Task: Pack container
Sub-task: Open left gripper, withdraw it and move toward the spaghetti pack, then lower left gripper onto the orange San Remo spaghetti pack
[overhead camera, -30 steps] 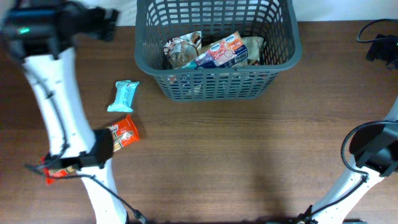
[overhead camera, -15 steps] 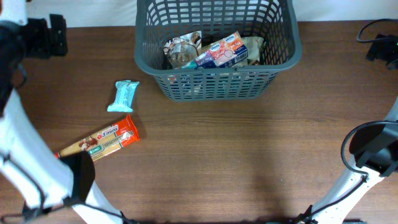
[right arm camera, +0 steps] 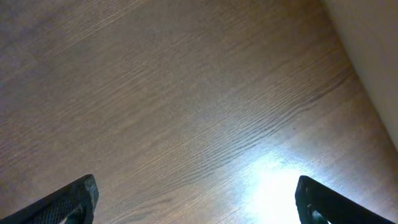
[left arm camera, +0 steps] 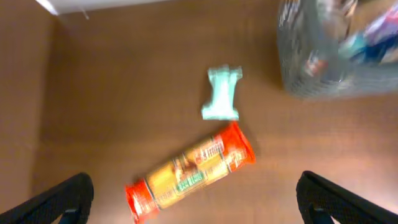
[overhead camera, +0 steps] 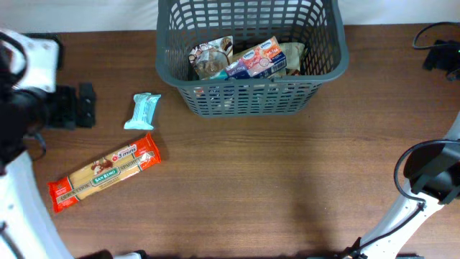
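The left gripper's [left arm camera: 196, 202] jaws are spread wide: in the left wrist view its two dark fingertips [left arm camera: 65, 198] sit at opposite bottom corners of the frame with an orange packet on the table in view between them. It hangs above the left part of the table [overhead camera: 287, 187], holding nothing. The right gripper [right arm camera: 198, 202] is likewise parted wide and empty, its fingertips [right arm camera: 78, 196] at the two lower corners of the right wrist view, with only wood grain and a bright patch of glare beneath it. Closest to the left gripper lies a long orange pasta packet [overhead camera: 104, 176], flat on the table and angled so that its right end is farther from the front edge than its left end. Just beyond that right end, apart from it, lies a small light teal packet [overhead camera: 144, 110], also flat on the wood. To the right of the teal packet, at the far edge of the table near the middle, stands the container [overhead camera: 248, 97], a dark grey basket with lattice sides, upright and well apart from both grippers. Inside it lie several snack packets: a brownish clear one [overhead camera: 210, 59] at the left, a pink and white one [overhead camera: 259, 59] in the middle, and a pale greenish one [overhead camera: 293, 56] at the right. In the left wrist view the container is blurred at the upper right corner.
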Action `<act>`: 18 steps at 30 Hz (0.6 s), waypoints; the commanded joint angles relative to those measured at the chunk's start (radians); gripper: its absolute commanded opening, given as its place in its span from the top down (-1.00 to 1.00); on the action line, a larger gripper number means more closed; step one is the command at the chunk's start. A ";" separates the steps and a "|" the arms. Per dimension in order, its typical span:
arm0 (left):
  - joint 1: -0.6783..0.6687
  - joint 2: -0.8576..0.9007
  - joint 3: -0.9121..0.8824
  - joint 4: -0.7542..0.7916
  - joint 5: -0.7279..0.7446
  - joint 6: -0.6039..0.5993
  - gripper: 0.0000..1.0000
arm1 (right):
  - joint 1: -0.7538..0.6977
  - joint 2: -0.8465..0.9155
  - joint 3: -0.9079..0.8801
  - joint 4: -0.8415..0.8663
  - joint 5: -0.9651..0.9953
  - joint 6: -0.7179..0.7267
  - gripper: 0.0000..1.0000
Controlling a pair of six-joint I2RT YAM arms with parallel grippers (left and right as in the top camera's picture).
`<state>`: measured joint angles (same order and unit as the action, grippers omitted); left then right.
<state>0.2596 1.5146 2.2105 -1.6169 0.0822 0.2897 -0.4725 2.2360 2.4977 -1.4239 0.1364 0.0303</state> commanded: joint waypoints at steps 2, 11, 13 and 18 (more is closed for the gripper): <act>0.040 -0.049 -0.254 0.093 -0.011 0.013 -0.98 | 0.001 -0.004 -0.002 0.003 -0.002 0.012 -0.98; 0.180 -0.050 -0.762 0.409 0.223 0.049 -0.99 | 0.001 -0.004 -0.002 0.003 -0.002 0.012 -0.98; 0.201 -0.049 -0.855 0.467 0.257 0.048 -0.98 | 0.001 -0.004 -0.002 0.003 -0.002 0.012 -0.98; 0.216 -0.049 -1.032 0.555 0.230 -0.083 -0.99 | 0.001 -0.004 -0.002 0.003 -0.002 0.012 -0.98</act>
<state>0.4694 1.4799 1.2472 -1.0908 0.2825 0.2916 -0.4725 2.2360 2.4977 -1.4235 0.1364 0.0299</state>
